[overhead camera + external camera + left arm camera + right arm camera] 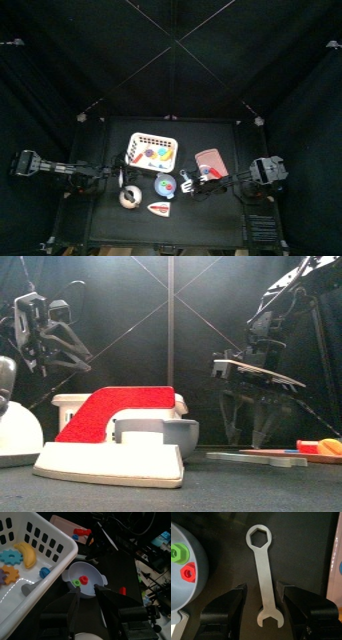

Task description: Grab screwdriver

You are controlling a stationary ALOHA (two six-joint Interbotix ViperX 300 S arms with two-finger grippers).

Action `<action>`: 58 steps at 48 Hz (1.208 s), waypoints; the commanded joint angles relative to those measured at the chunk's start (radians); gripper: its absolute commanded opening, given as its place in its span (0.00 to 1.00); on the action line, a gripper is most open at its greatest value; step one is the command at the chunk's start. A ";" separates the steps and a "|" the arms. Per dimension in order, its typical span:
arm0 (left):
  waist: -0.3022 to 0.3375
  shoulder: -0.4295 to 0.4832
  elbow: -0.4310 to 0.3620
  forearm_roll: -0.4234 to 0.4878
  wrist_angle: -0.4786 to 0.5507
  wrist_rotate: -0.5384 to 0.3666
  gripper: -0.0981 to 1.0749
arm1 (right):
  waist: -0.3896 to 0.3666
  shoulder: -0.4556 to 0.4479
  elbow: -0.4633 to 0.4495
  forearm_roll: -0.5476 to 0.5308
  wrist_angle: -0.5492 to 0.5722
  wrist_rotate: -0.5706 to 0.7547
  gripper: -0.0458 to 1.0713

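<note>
You're working in a dim, black-curtained pen; light falls from above onto the table. The white basket glares in your left wrist view, whose far side blurs. The wrench shows sharp, soft-shadowed.

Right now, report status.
Left gripper open left of the bowl. Right gripper open over a wrench, holding nothing. No screwdriver clearly visible.

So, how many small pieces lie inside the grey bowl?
2: a green piece and a red piece, side by side in the grey bowl.
</note>
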State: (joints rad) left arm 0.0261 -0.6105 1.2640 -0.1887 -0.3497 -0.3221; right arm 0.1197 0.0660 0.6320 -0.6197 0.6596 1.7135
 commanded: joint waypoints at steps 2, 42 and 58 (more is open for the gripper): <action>0.002 0.000 -0.014 0.002 -0.005 0.002 0.70 | -0.020 -0.086 -0.011 -0.017 -0.003 -0.046 0.81; 0.270 0.037 -0.408 0.026 0.606 0.000 0.70 | -0.204 -0.451 0.193 -0.347 -0.063 -0.118 0.81; 0.396 0.181 -0.465 0.071 0.790 0.005 0.70 | -0.215 -0.520 0.249 -0.348 -0.067 -0.110 0.81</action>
State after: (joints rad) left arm 0.4157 -0.4648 0.8422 -0.1381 0.4234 -0.3206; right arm -0.0890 -0.4280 0.8836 -0.9633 0.5937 1.6015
